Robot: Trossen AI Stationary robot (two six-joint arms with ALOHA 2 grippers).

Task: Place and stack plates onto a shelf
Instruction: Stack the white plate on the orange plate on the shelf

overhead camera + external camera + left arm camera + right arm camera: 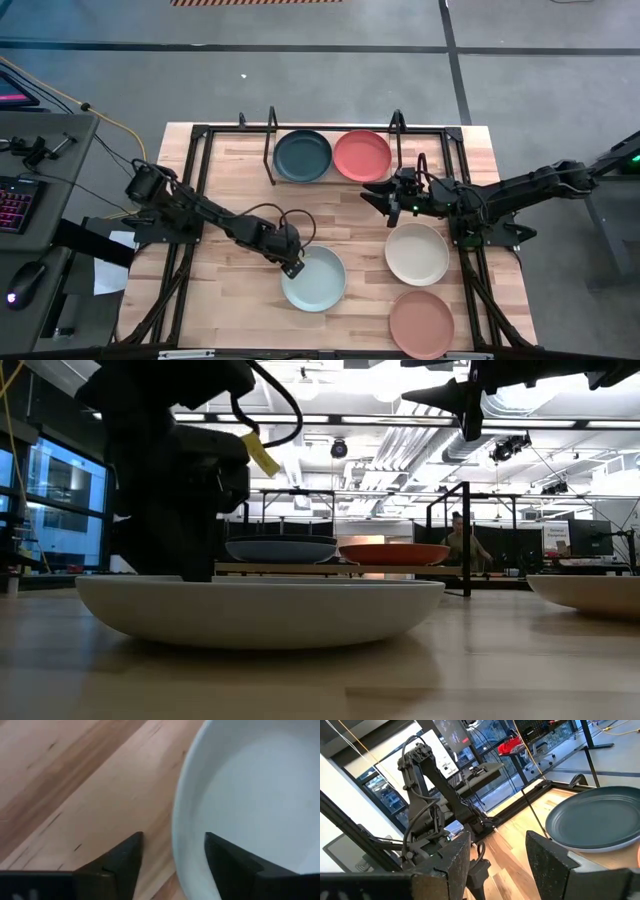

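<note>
Left claw (pixel 292 266) sits low at the far-left rim of the round matte pale mint plate (pixel 314 278), jaws spread and straddling the rim, nothing clenched. Left wrist view shows what the high view can't: one finger (pixel 225 865) over the plate's inside, the other over bare wood outside.

Right claw (pixel 378 191) hangs released, empty, just in front of the light-wood shelf (pixel 335 180) in its thin black metal frame.

On the shelf, side by side: dark blue-green plate (pixel 303 155) and coral red plate (pixel 362 155).

Cream plate (pixel 417 253) and terracotta pink plate (pixel 421 324) lie on the butcher-block worktop (pixel 230 190), right side.

Low view: a person (pixel 462 542) is far behind.
</note>
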